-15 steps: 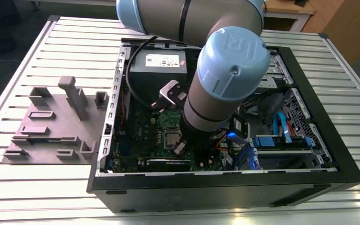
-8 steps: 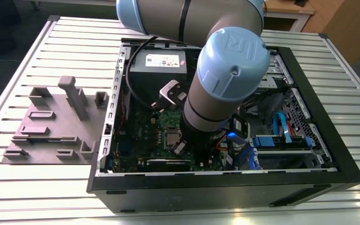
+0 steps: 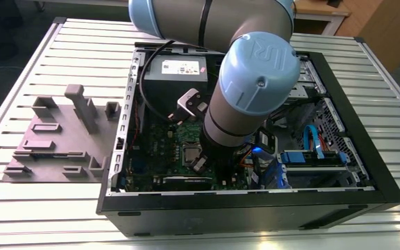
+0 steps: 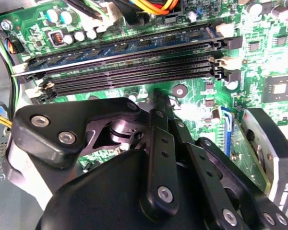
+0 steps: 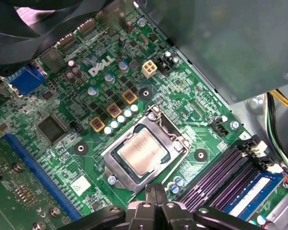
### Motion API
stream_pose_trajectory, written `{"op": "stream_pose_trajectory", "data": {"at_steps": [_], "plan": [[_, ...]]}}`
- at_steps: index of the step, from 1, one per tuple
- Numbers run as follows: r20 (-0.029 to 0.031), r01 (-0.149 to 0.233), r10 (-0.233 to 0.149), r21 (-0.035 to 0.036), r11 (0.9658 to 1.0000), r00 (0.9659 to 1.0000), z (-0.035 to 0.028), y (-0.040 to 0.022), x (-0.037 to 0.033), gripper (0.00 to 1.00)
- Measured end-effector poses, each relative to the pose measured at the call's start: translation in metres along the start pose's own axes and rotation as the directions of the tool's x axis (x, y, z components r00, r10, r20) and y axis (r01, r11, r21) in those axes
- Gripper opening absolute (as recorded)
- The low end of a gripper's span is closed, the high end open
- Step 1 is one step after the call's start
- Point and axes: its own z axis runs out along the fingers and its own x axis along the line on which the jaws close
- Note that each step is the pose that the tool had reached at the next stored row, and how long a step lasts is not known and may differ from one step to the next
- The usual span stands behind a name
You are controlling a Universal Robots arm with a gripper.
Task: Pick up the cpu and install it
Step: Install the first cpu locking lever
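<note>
While the cpu [image 5: 143, 152] sits socketed, memory slots [image 5: 216, 179] lie beside.

We see the black pincer [image 5: 156, 203] just beside a silvery-grey cpu [image 5: 141, 151] with a pale border, on a green board [image 5: 67, 139]; a blue slot [image 5: 33, 165] nearby, purple memory slots [image 5: 221, 175] alongside.

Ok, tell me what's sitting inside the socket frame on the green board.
In the first wrist view the cpu lies inside the socket frame, silvery top up. What is beneath it is covered. The gripper sits close beside the frame, fingers together.
</note>
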Motion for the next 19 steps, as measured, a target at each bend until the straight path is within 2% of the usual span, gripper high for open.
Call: {"op": "stream_pose_trajectory", "data": {"at_steps": [10, 19], "plan": [[0.0006, 0.000, 0.000, -0.0004, 1.0000, 1.0000, 0.0008, 0.0026, -0.0029, 0.10], [0.0002, 0.000, 0.000, -0.0003, 1.0000, 1.0000, 0.0006, 0.0019, -0.0038, 0.10]]}}
